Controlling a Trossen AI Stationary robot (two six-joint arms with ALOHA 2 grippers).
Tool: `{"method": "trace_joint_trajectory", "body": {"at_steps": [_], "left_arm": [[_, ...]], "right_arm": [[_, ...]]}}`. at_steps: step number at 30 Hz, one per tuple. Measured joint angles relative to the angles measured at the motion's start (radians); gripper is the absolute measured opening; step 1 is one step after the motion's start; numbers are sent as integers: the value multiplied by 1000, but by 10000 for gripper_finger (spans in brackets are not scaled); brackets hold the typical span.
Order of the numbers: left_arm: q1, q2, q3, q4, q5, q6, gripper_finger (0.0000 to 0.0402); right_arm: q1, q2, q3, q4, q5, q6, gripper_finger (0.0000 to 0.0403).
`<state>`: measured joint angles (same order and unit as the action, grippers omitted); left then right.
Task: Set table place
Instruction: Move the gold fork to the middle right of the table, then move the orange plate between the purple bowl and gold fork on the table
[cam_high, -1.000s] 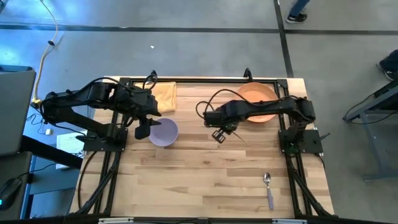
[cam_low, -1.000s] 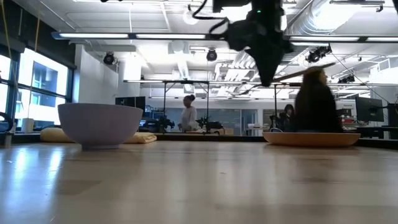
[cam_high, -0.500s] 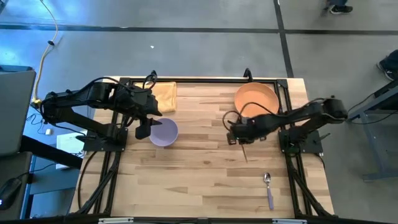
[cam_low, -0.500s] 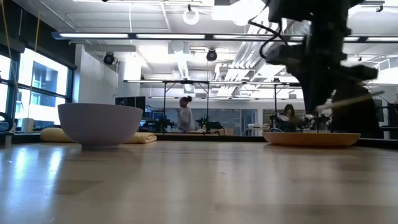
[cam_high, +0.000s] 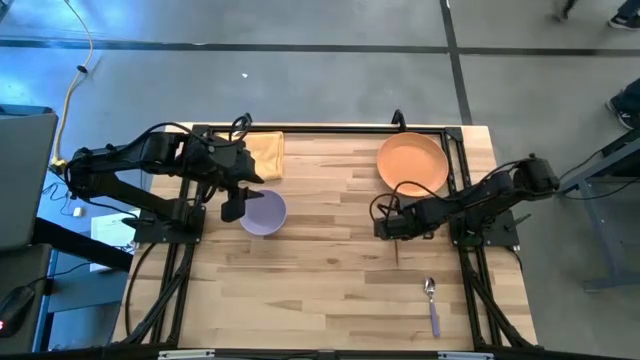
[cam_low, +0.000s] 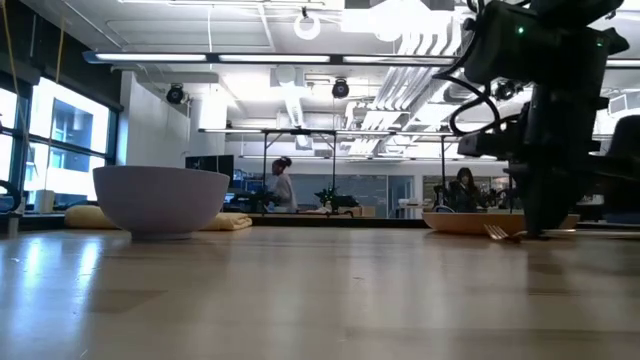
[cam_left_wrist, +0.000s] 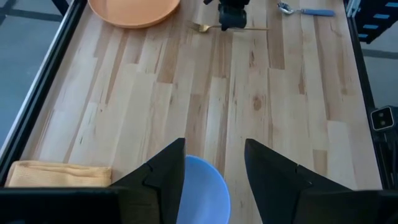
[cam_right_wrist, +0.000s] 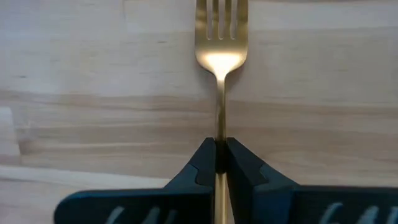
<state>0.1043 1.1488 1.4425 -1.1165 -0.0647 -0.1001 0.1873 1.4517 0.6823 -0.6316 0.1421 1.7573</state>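
Pinching fork handle | right hand | low over table

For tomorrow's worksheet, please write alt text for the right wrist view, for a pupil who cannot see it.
The right gripper is shut on the thin handle of a gold fork, whose tines point away from the camera. The fork lies just over the pale wooden table; whether it touches the wood cannot be told.

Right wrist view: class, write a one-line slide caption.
Right gripper pinches the slim handle of a gold metal fork low over the pale wooden plank table.
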Motion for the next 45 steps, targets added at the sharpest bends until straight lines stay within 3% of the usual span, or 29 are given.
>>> {"method": "trace_joint_trajectory", "body": {"at_steps": [8, 26, 30, 33, 38, 42, 45], "left_arm": [[0, 0, 0, 0, 0, -2, 154], [0, 0, 0, -1, 0, -2, 154], [0, 0, 0, -1, 0, -2, 154], [0, 0, 0, -1, 0, -1, 154], [0, 0, 0, -1, 0, 14, 154], [0, 0, 0, -1, 0, 14, 154], [0, 0, 0, 0, 0, 14, 154]], "right_arm": [[-2, 0, -7, 7, 5, -9, 5], [-4, 0, -7, -10, 2, -11, 73], [-24, -33, 18, -104, -109, -10, 75], [-43, -90, 57, -157, -133, -54, 76], [-84, -201, 160, -274, -44, -125, 76], [-138, -255, 225, -385, 117, -282, 76], [-232, -266, 242, -397, 106, -444, 76]]}}
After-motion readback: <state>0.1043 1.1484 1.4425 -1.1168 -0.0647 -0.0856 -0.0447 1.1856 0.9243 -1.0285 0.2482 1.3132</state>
